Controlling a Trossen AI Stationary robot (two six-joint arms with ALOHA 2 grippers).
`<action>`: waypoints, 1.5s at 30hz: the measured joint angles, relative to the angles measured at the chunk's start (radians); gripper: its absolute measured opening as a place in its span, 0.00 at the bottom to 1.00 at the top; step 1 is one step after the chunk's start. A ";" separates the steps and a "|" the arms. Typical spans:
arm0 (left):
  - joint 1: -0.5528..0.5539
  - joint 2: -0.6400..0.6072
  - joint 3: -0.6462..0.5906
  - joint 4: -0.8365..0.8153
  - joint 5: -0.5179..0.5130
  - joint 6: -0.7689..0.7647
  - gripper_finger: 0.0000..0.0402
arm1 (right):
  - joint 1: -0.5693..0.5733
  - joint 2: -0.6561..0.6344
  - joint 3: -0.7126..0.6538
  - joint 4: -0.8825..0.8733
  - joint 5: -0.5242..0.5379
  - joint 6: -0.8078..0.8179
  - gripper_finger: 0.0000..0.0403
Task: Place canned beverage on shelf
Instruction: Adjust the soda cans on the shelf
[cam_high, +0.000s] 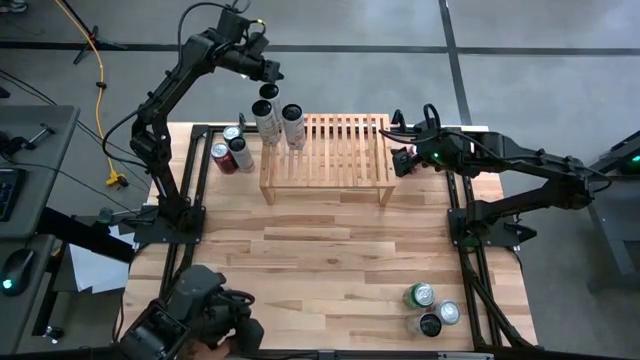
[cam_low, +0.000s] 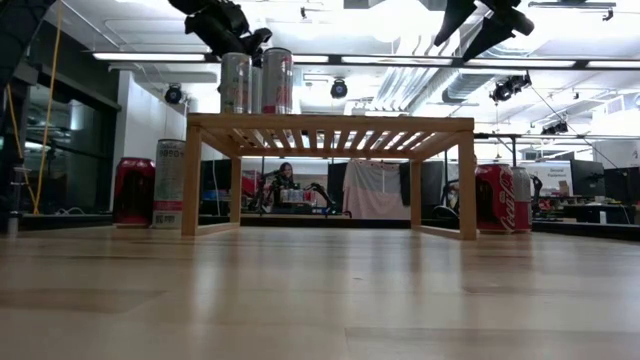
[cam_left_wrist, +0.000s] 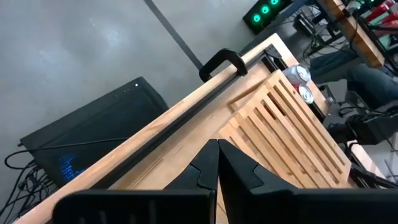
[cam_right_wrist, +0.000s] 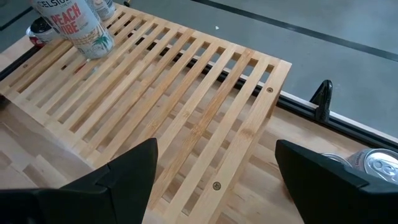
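The light-wood shelf (cam_high: 335, 155) stands at the table's far middle. Three tall white cans (cam_high: 268, 120) (cam_high: 293, 125) stand upright on the left end of its slatted top; the low view shows them close together. My left gripper (cam_high: 266, 85) hangs shut above and just beyond these cans, with nothing in it; its shut fingers show in the left wrist view (cam_left_wrist: 217, 144). My right gripper (cam_high: 401, 160) hovers open over the shelf's right end, its fingers wide apart above the slats (cam_right_wrist: 216, 146).
Three cans (cam_high: 232, 150) stand on the table left of the shelf. Red cans (cam_low: 495, 198) stand by its right leg. A group of three cans (cam_high: 432, 308) sits at the near right corner. A black clamp (cam_right_wrist: 322, 99) grips the far edge.
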 joint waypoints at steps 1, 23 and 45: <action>0.000 0.000 0.000 -0.005 0.000 0.000 0.00 | 0.000 0.000 0.000 0.000 0.000 0.000 0.77; 0.000 -0.004 -0.001 -0.128 -0.001 0.035 0.00 | 0.000 0.000 0.000 0.000 -0.003 0.019 0.77; 0.003 -0.107 -0.001 -0.077 -0.194 0.035 0.00 | 0.000 0.000 0.000 0.000 -0.006 0.018 0.77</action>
